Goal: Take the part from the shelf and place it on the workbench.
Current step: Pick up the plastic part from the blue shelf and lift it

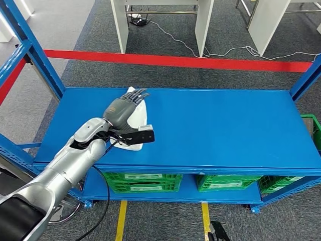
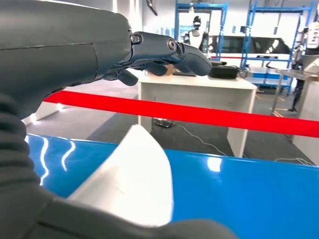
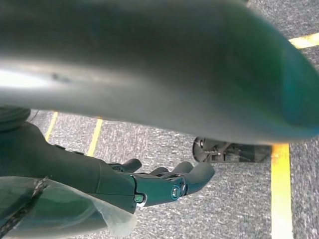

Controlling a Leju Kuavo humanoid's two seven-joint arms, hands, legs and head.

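Much of the white part [image 1: 137, 119] on the blue shelf [image 1: 212, 125] is covered in the head view by the left hand [image 1: 123, 108] at its 9 o'clock side. Whether the fingers touch it cannot be told. In the left wrist view the part [image 2: 131, 179] is cut off below by the hand's cover. The right hand [image 3: 150, 184] is partly hidden behind a blurred silver arm surface.

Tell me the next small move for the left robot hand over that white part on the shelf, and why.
Probably lower the left robot hand and close its fingers around the white part. The head view shows the hand above the part on the blue shelf, and the left wrist view shows the fingers extended above it with a gap, so nothing seems gripped yet.
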